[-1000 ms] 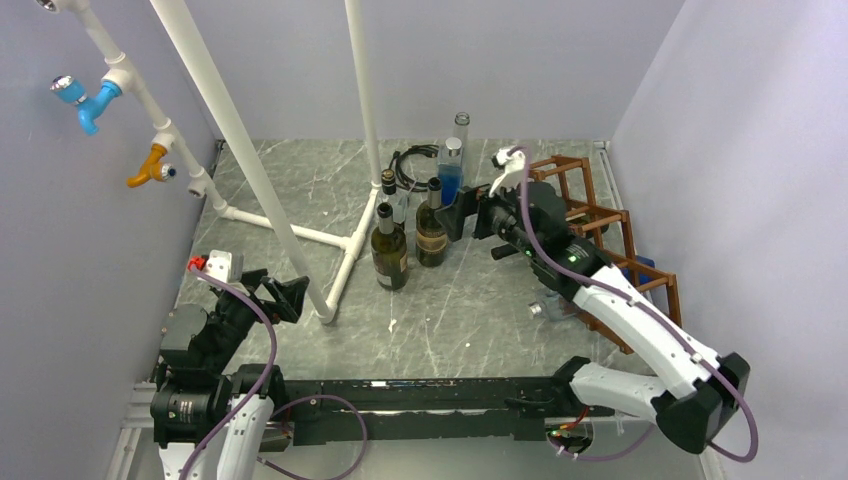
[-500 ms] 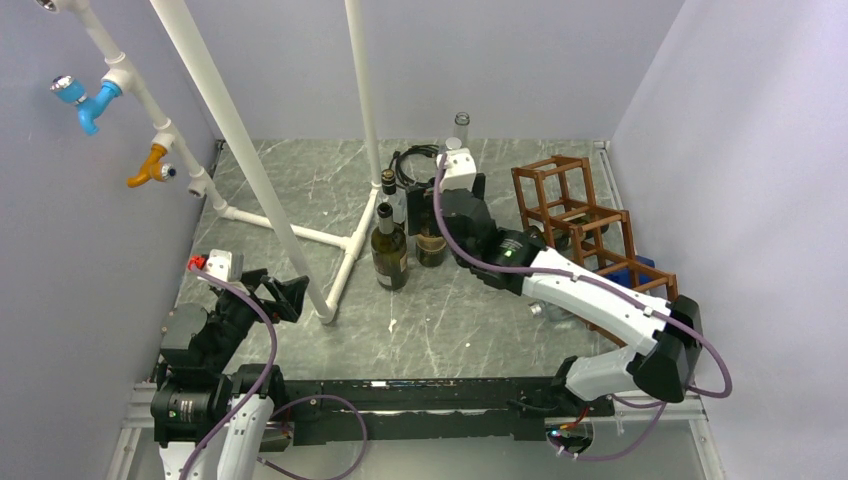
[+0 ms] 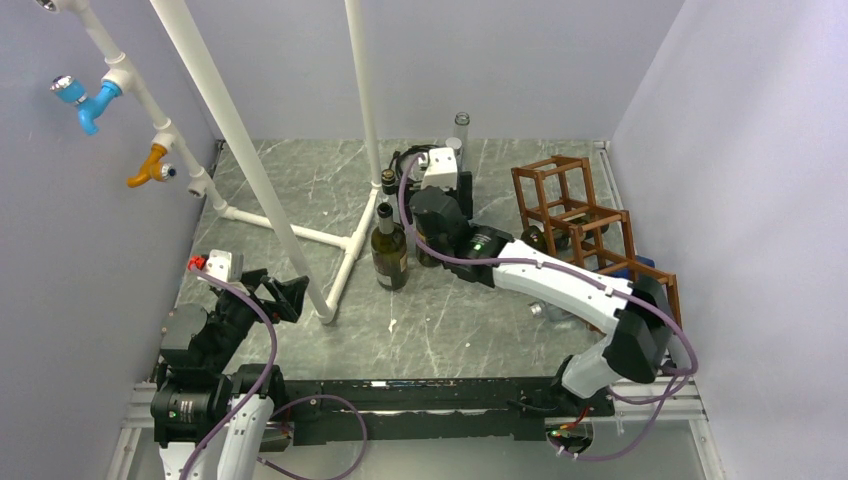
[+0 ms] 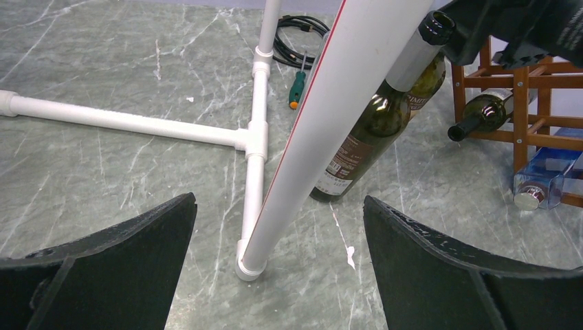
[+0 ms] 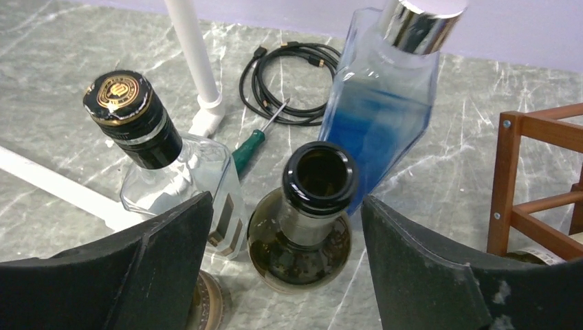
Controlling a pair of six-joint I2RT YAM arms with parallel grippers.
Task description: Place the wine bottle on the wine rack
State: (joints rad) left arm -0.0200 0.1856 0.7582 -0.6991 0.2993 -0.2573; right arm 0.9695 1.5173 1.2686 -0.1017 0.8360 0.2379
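Right gripper [image 5: 283, 201] straddles the neck of the upright wine bottle [image 5: 300, 256] near the table's [image 3: 300, 190] middle, jaws spread, not touching. Wine rack [image 5: 505, 179] stands by the right edge, 1 dark bottle [image 4: 489, 110] lying inside. Left gripper [image 4: 280, 203] hangs released near the front-left corner.

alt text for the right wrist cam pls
The right claw hangs open above an uncorked dark wine bottle, a finger on each side of its neck. A clear black-capped bottle stands left of it, a blue bottle behind, and the wine rack shows at the right edge.
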